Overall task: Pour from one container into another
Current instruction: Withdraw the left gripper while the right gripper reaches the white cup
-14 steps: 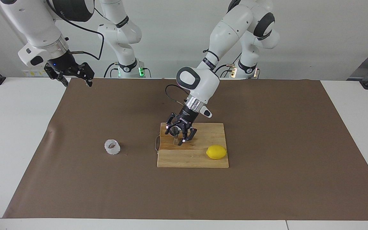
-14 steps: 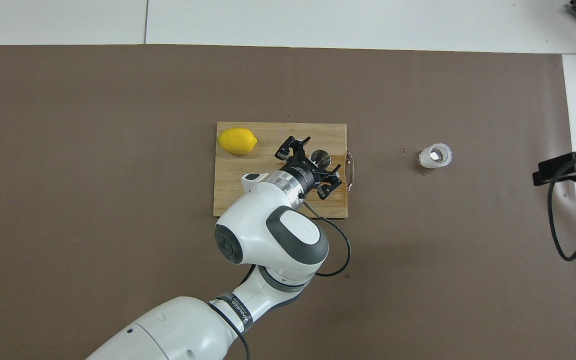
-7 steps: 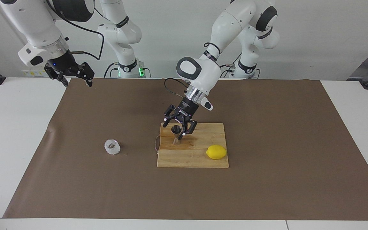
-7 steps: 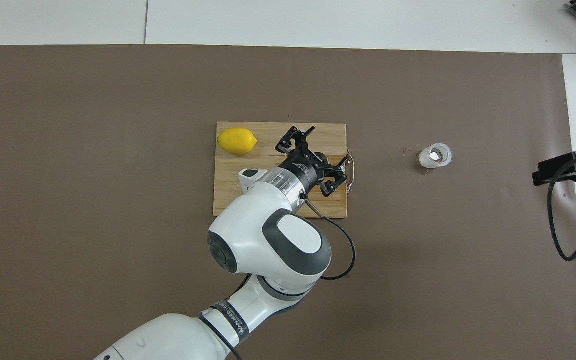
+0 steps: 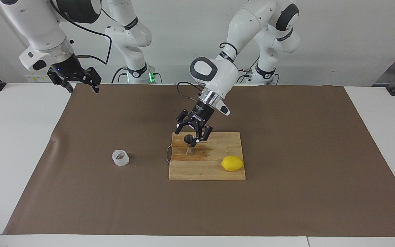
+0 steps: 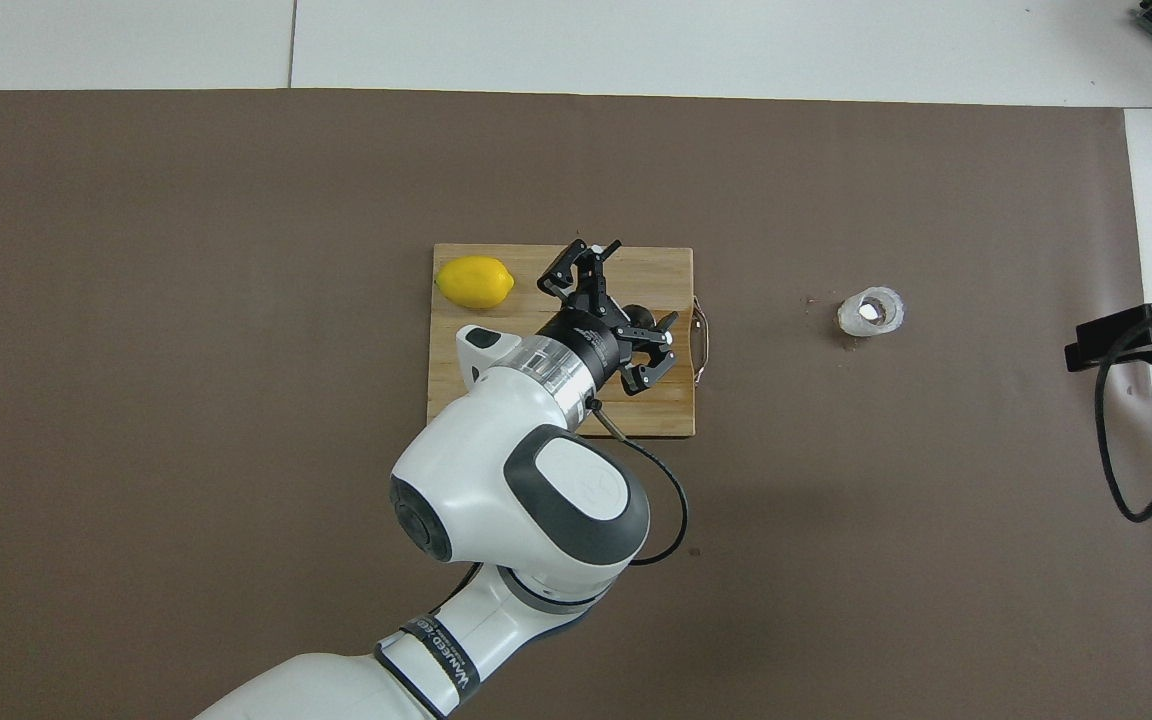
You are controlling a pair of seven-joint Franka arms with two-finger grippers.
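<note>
Now my left gripper point(image 5: 190, 133) hovers spread just above the upright jigger point(image 5: 189, 145) on the cutting board point(image 5: 214, 171), mid-desk. My cup point(image 5: 120, 157) sits well apart toward the right arm's end, closer to my waiting right gripper point(image 5: 81, 82), whose fingers are open.

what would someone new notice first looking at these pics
The left gripper hangs open just over the steel jigger, which stands upright on the wooden cutting board mid-table. A bright yellow lemon lies on the same board. The ridged white cup sits on the brown mat toward the right arm's end, where the right gripper waits.
</note>
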